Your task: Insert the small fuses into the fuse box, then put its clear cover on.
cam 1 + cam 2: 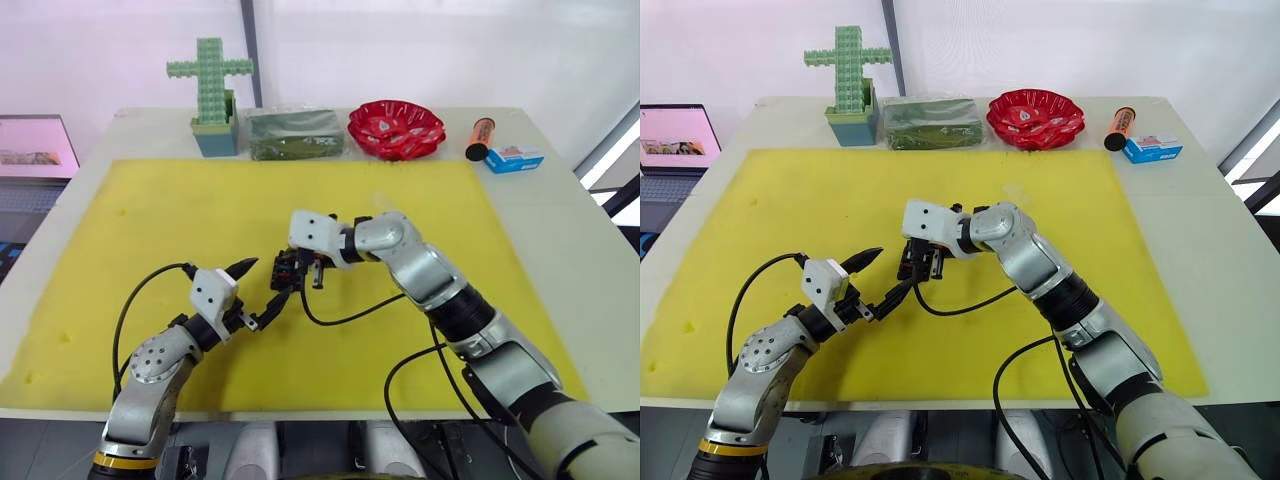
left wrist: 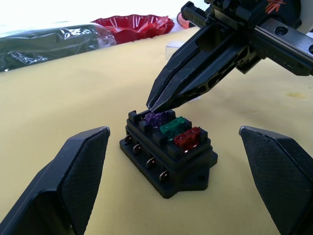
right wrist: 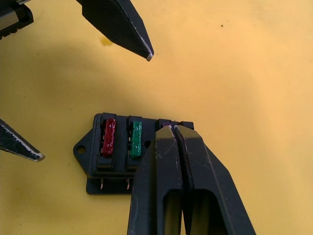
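My left gripper [image 2: 171, 142] is nearest, its textured black fingers [image 2: 73, 171] spread wide, flanking the small black slotted fuse box [image 2: 168, 156] without touching. I see red [image 2: 187, 138], green [image 2: 172, 127] and purple fuses [image 2: 157, 118] seated. My right gripper [image 2: 152, 104], pinched together, touches the purple one.

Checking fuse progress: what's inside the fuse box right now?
The fuse box holds red, green and purple fuses; the right pincer covers the slot beyond.
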{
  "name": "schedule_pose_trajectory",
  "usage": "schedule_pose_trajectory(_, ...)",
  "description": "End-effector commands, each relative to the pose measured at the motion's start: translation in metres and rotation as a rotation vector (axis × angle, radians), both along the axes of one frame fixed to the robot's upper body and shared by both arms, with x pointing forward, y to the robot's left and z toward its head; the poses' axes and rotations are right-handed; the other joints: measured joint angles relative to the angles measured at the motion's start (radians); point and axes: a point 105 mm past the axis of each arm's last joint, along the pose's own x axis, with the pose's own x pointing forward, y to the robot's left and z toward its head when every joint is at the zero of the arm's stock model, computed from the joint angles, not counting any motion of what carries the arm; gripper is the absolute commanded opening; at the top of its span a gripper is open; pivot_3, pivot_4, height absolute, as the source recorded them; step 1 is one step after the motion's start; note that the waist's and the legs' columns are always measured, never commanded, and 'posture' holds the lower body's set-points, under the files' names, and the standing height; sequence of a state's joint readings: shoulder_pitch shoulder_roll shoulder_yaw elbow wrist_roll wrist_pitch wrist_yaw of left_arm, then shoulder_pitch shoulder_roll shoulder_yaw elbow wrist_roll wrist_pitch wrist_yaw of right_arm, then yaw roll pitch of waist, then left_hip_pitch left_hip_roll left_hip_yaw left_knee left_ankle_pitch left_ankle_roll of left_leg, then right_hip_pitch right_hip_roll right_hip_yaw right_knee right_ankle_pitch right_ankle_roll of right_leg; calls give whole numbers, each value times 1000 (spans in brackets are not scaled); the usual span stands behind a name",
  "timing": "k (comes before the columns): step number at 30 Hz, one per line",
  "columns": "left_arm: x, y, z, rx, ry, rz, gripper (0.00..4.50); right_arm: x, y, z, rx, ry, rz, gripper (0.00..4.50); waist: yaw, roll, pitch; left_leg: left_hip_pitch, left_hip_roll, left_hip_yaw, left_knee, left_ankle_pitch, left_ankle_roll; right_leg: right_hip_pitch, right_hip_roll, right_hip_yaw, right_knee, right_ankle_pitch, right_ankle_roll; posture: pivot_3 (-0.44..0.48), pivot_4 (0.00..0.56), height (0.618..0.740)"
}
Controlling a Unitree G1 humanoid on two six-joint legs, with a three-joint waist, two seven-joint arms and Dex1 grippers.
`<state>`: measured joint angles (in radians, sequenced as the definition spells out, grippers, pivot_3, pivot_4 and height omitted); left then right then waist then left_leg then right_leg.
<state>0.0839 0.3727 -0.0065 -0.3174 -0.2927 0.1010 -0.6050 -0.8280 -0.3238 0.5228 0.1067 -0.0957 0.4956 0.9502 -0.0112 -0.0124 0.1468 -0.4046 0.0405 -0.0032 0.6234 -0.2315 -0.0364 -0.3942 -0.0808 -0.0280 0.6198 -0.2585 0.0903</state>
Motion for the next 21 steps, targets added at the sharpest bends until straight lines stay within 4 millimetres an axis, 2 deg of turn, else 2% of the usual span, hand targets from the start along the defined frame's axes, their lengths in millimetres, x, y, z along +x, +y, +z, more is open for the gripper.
schedule_pose_trajectory(1, -2, -2, 11, -2, -43, -12, 4500, 1, -10, -24, -44, 88, -47, 33, 0, 0, 0, 0, 0, 0, 0, 0, 0, 0, 0, 0, 0, 0, 0, 0, 150, 740)
schedule_pose_trajectory(5, -2, -2, 11, 1, -44, -22, 4500, 3, -5, -5, 37, 70, -56, 33, 1, 0, 0, 0, 0, 0, 0, 0, 0, 0, 0, 0, 0, 0, 0, 0, 150, 740)
schedule_pose_trajectory(9, -5, 0, 12, 14, -44, -51, 4500, -6, 1, 24, 162, 83, -30, 33, 1, 0, 0, -2, 0, 0, 0, 0, 0, -2, 0, 0, 0, 0, 0, 0, 150, 740)
schedule_pose_trajectory(14, -5, 6, 15, 15, -44, -65, 4500, -15, -3, 56, 288, 82, -40, 33, 0, 1, 1, -4, 0, 0, 0, 0, 0, -4, 0, 0, 0, 0, 0, 0, 150, 740)
schedule_pose_trajectory(17, -6, 4, 18, 20, -46, -97, 4500, -19, -15, 70, 357, 73, -68, 33, 1, 1, 1, -4, 0, 0, 0, 0, 0, -4, 0, 0, 0, 0, 0, 0, 150, 740)
schedule_pose_trajectory(19, -8, 5, 19, 31, -48, -119, 4500, -19, -32, 74, 415, 65, -132, 33, 3, 0, 1, -4, 0, 0, 0, 0, 0, -3, 0, 0, -1, 0, 0, 0, 150, 740)
schedule_pose_trajectory(21, -8, 9, 21, 41, -51, -129, 4500, -14, -57, 66, 392, 2, -223, 33, 4, 0, 1, -4, 0, 0, 0, 0, 0, -3, 0, 0, -1, 0, 0, 0, 150, 740)
